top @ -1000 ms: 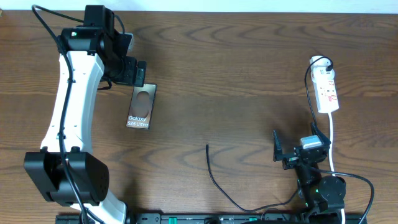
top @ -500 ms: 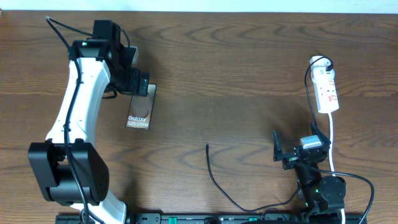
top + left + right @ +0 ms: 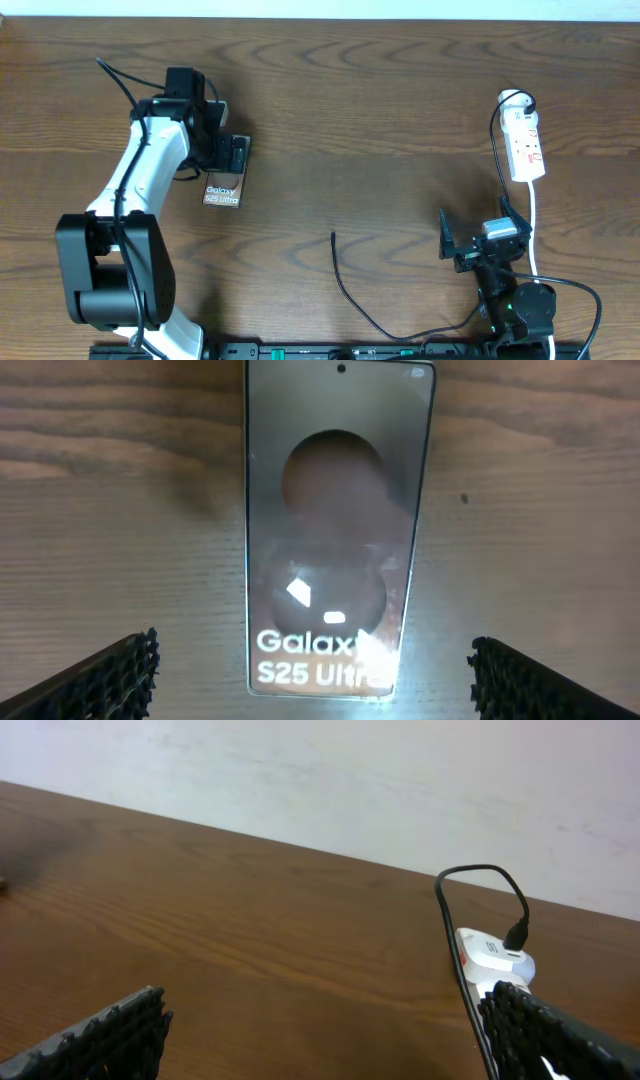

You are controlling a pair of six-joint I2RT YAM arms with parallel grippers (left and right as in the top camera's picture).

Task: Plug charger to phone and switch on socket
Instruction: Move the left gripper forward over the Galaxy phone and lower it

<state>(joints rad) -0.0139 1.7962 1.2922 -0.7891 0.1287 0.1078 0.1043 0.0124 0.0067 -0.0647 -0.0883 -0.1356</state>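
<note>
The phone (image 3: 223,190) lies flat on the table at the left, its "Galaxy S25 Ultra" lettering showing. My left gripper (image 3: 233,155) hovers over the phone's far end, open. In the left wrist view the phone (image 3: 335,530) lies between the spread fingertips (image 3: 105,678), untouched. The charger cable (image 3: 345,290) lies loose at centre front, its tip (image 3: 333,236) free. The white socket (image 3: 525,140) sits at the right with a black plug in its far end. My right gripper (image 3: 476,240) is open and empty, in front of the socket (image 3: 492,955).
A white cord (image 3: 534,225) runs from the socket toward the front past the right arm. A thin black cable (image 3: 455,930) runs along the socket's left side. A pale wall (image 3: 350,780) lies beyond the table's far edge.
My left arm has swung toward the front, carrying the open gripper from beyond the phone's far end to over it. The right arm, cable and socket have not moved.
</note>
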